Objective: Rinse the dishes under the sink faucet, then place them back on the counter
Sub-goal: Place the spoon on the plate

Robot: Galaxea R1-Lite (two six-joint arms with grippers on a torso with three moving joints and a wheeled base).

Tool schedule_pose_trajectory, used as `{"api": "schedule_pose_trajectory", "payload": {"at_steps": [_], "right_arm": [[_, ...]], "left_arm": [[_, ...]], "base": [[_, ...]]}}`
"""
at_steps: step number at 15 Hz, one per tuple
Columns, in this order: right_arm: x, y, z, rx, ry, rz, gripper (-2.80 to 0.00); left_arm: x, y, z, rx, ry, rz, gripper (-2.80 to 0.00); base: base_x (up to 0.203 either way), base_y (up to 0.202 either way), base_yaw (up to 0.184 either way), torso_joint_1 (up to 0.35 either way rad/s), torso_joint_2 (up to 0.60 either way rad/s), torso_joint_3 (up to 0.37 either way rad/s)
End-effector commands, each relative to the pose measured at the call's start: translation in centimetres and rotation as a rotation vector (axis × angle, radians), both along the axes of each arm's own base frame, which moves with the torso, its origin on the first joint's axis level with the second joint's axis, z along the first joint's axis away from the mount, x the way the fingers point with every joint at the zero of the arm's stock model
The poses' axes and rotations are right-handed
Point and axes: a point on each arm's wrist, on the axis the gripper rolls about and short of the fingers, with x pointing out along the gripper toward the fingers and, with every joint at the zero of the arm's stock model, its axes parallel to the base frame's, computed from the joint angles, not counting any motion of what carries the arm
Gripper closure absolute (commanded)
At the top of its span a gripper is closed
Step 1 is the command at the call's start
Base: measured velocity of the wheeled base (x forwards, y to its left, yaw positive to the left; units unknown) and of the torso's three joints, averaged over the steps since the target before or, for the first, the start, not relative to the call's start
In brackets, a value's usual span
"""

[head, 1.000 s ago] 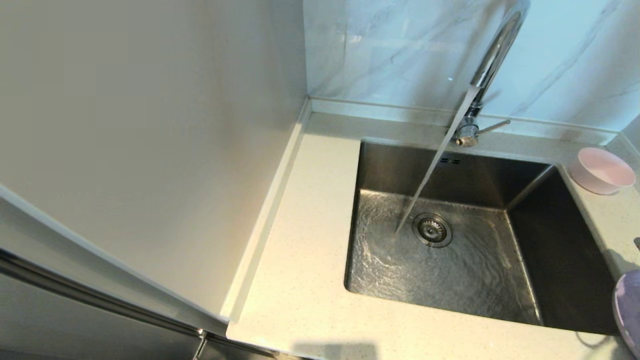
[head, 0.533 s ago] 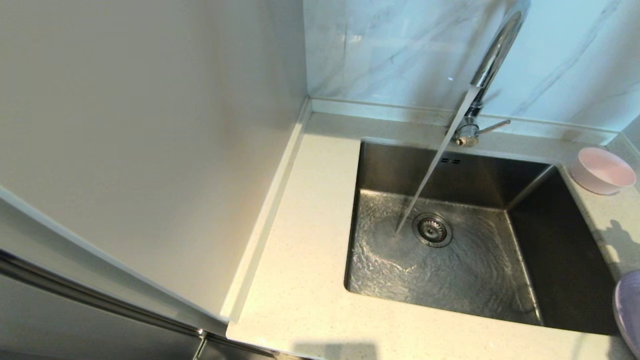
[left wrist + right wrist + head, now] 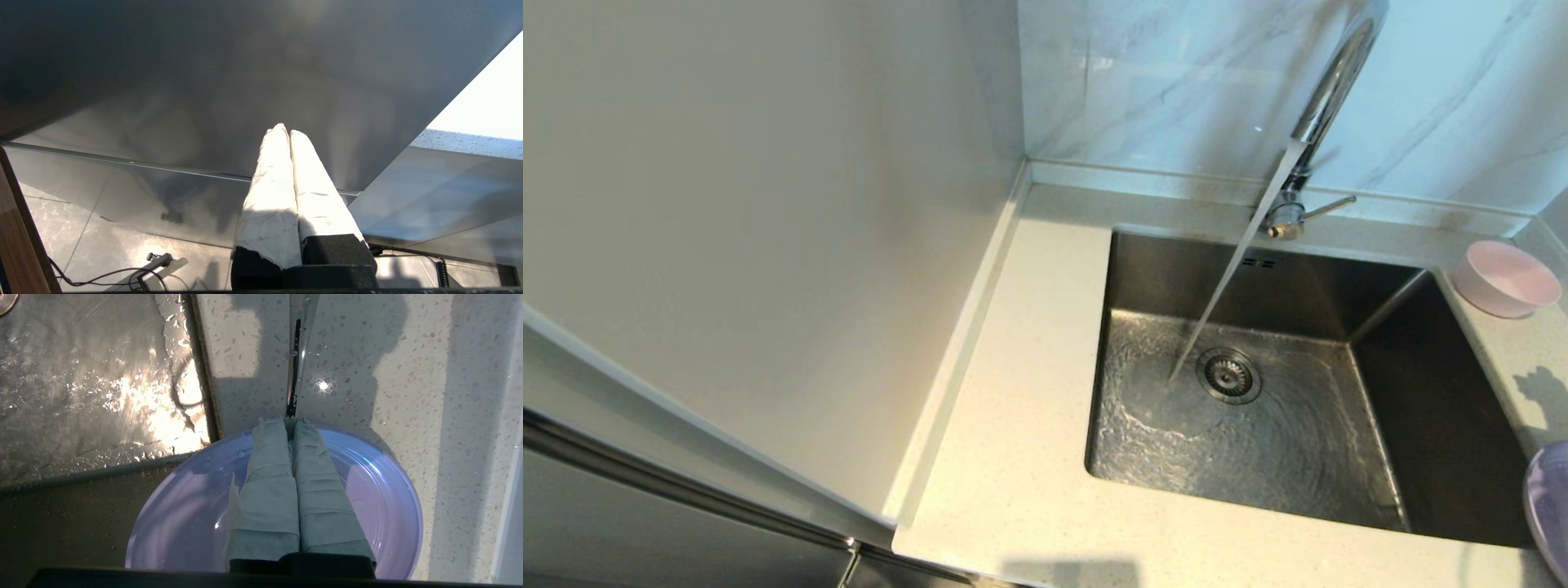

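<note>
My right gripper (image 3: 291,421) hangs over the lilac plate (image 3: 367,486), fingers pinched tight on the spoon (image 3: 297,343) — its handle runs on from my fingertips above the speckled counter (image 3: 359,351). In the head view the plate peeks in at the lower right edge, on the counter beside the sink (image 3: 1445,408). Water falls from the faucet (image 3: 1327,90) and spreads just left of the drain strainer (image 3: 1228,375). Farther back, upper right, the pink bowl (image 3: 1505,278) sits on the counter. My left gripper (image 3: 289,132) is parked beside a dark cabinet panel (image 3: 204,73), fingers pressed together — holding nothing.
</note>
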Motion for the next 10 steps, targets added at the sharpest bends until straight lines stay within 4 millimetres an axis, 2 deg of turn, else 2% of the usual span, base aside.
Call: {"api": "schedule_pose_trajectory", "payload": {"at_steps": [1,10], "right_arm": [[0.27,-0.3,-0.63,0.016,0.019,0.0,0.0],[0.86,-1.15,-0.26,-0.034,-0.013,0.012,0.0]], "left_arm": [[0.0,0.0,0.0,0.0,0.0,0.0,0.0],[0.0,0.0,0.0,0.0,0.0,-0.001,0.0]], "base": [[0.0,0.0,0.0,0.0,0.0,0.0],[0.0,0.0,0.0,0.0,0.0,0.0]]}}
